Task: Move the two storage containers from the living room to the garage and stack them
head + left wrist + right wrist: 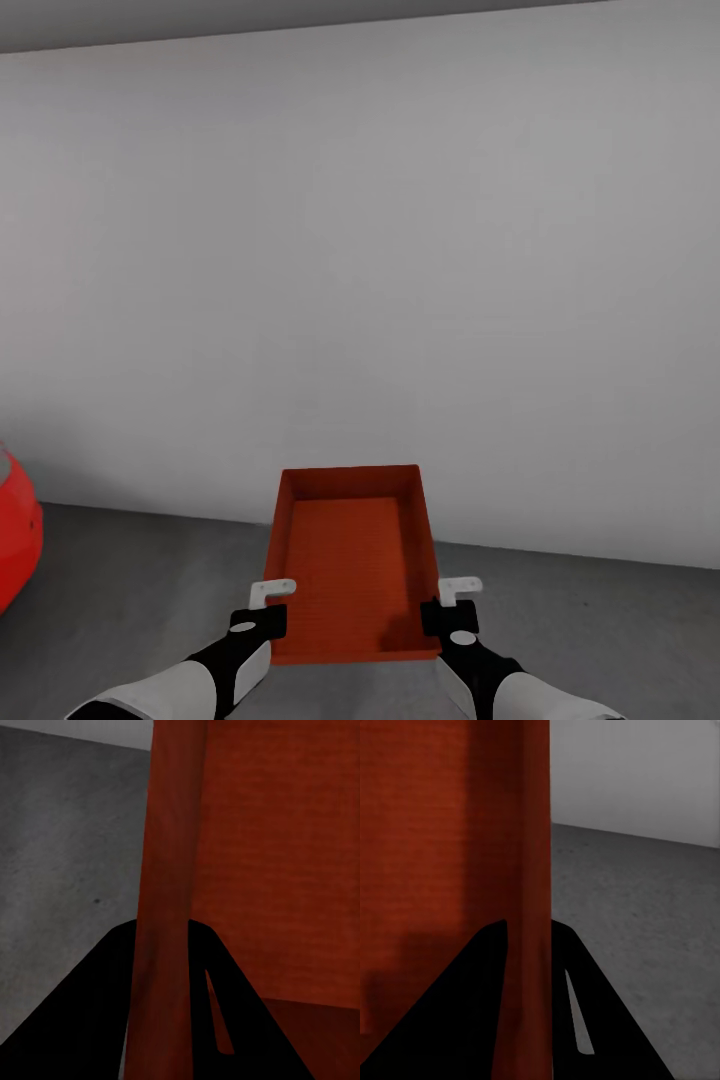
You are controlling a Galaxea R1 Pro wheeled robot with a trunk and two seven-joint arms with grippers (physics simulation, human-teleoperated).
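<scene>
Head view: orange-red rectangular plastic bin [352, 560] held above dark grey concrete floor [140, 570] near grey wall, left gripper [268, 606] and right gripper [452, 603] each pinching a side wall (red car [15, 535] left). You lower level, release together.

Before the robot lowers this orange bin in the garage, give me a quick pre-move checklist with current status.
1. Left gripper clamped on the bin wall: ok, a finger sits on each side of the wall.
2. Right gripper clamped on the opposite wall: ok.
3. Bin held level: ok.
4. Concrete floor ahead: ok.
5. Red car clearance: ok, far left.
6. Second bin's position: cannot tell.
</scene>
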